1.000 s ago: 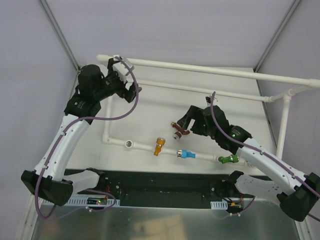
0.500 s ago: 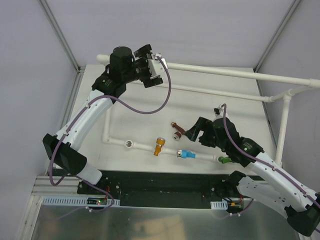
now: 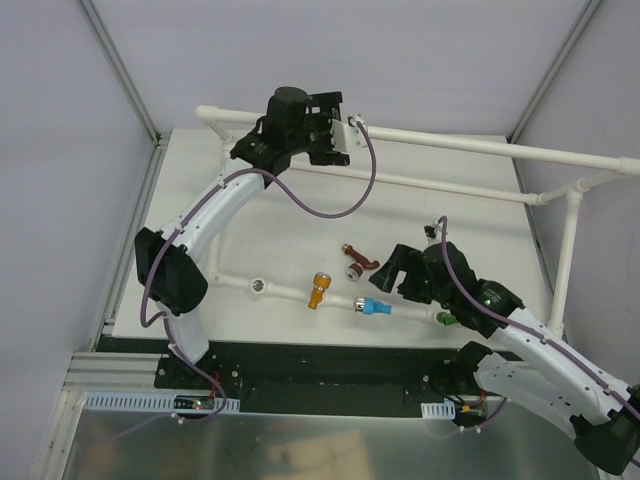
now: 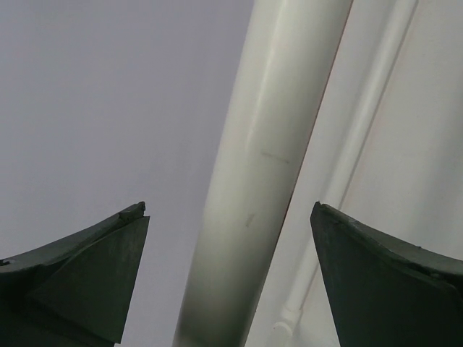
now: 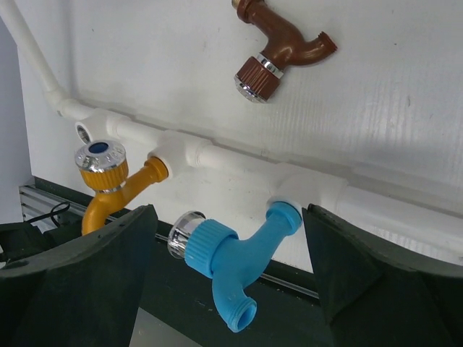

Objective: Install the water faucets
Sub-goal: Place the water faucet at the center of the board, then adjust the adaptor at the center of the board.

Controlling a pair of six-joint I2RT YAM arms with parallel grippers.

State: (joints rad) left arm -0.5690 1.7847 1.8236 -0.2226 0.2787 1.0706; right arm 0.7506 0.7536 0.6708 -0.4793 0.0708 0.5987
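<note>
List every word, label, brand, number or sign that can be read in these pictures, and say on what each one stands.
No text can be read.
The white pipe has two faint grey marks in the left wrist view, too blurred to tell whether they are print.
The brown faucet, orange faucet and blue faucet show no lettering.
The circuit board at the left arm's base is too small to read.

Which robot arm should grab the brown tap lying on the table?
The right arm. The right claw, open, sits just beside the brown tap. The left claw is far off at the back pipe, open and holding nothing.
</note>
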